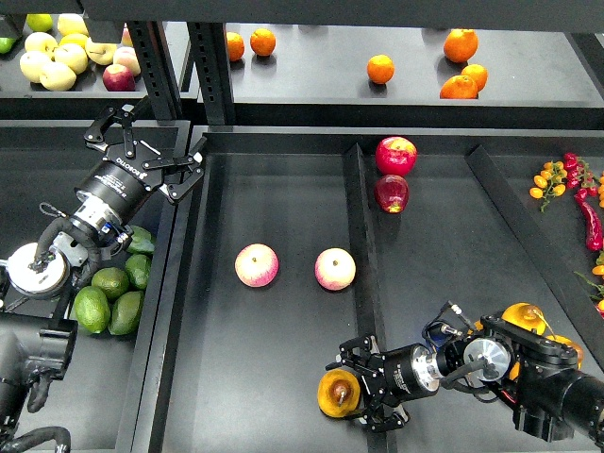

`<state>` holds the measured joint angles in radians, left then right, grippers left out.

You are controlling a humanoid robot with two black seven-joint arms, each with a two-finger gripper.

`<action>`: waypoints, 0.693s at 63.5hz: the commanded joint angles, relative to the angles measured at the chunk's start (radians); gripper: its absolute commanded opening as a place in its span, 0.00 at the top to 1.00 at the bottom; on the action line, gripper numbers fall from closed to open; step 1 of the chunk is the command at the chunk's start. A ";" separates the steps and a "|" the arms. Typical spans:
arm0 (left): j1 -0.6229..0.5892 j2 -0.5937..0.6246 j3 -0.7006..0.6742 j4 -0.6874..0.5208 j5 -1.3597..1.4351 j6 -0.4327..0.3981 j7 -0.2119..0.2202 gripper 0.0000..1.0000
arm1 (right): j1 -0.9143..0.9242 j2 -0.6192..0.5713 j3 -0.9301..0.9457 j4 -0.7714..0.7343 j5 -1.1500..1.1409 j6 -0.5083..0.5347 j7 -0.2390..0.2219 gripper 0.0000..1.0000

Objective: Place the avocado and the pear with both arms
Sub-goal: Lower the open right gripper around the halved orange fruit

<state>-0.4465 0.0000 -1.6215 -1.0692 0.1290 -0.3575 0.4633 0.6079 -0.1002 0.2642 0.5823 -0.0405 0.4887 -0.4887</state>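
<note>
The pear (337,394), yellow-orange with a dark blotch, is low over the front of the middle black tray (274,377), left of the divider. My right gripper (357,387) comes in from the right with a finger on either side of the pear and holds it. Several green avocados (92,309) lie in the left bin. My left gripper (143,151) is open and empty, raised above and to the right of them, near the tray's left wall.
Two pink-yellow apples (257,265) lie mid-tray. Two red apples (395,156) are by the divider (363,236). More pears (522,316) are behind my right arm. Oranges (380,68) and yellow fruit are on the back shelf. Peppers (590,222) are at the right edge.
</note>
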 commanded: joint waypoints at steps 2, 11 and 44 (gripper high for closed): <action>0.000 0.000 0.000 0.002 0.000 -0.003 0.000 0.01 | -0.002 0.002 0.003 -0.004 0.013 0.000 0.000 0.22; 0.000 0.000 0.000 0.002 0.001 -0.006 0.000 0.01 | -0.008 0.004 0.001 -0.010 0.042 0.000 0.000 0.30; 0.011 0.000 0.005 0.002 0.000 -0.008 0.000 0.01 | -0.023 0.005 0.046 -0.028 0.044 0.000 0.000 0.70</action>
<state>-0.4421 0.0000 -1.6188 -1.0676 0.1298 -0.3651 0.4633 0.5901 -0.0950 0.2792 0.5593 0.0046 0.4891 -0.4883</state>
